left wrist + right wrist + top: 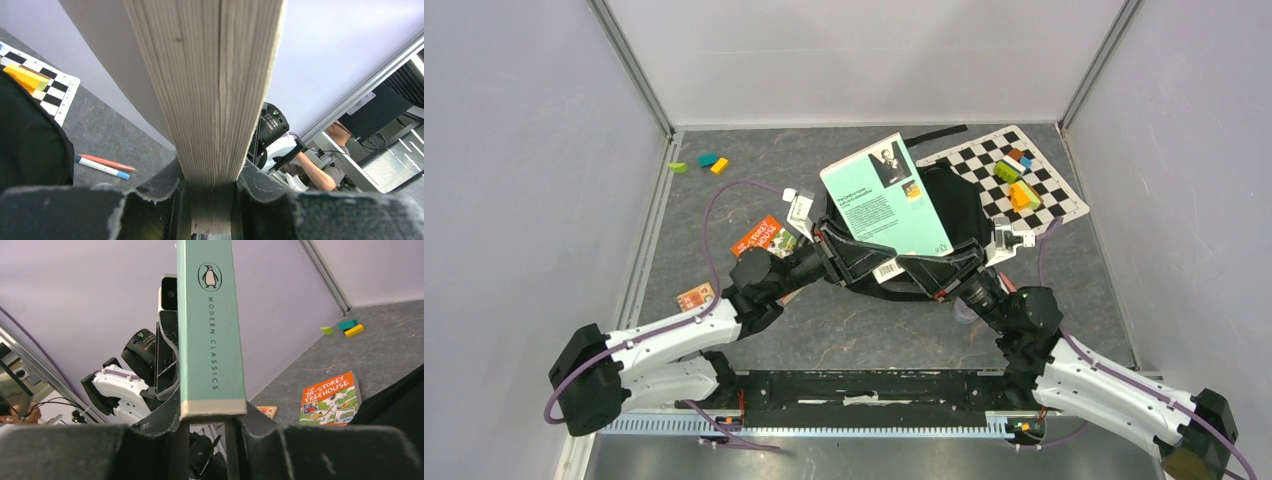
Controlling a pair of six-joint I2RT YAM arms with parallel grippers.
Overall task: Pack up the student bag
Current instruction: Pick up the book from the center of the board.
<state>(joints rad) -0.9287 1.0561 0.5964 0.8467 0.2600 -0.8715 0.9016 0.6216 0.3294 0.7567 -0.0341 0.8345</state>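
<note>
The student bag (962, 205) lies on the worktop (854, 325) under the teal book (884, 195). My left jaws pinch its page edge, my right jaws its spine. I'd let go with my left jaws now and keep the book in my right jaws.

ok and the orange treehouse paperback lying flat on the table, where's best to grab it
Probably its long free edge facing away from the black fabric backpack. The orange treehouse paperback lies flat, so come low from that open side and pinch its thin thickness.
</note>
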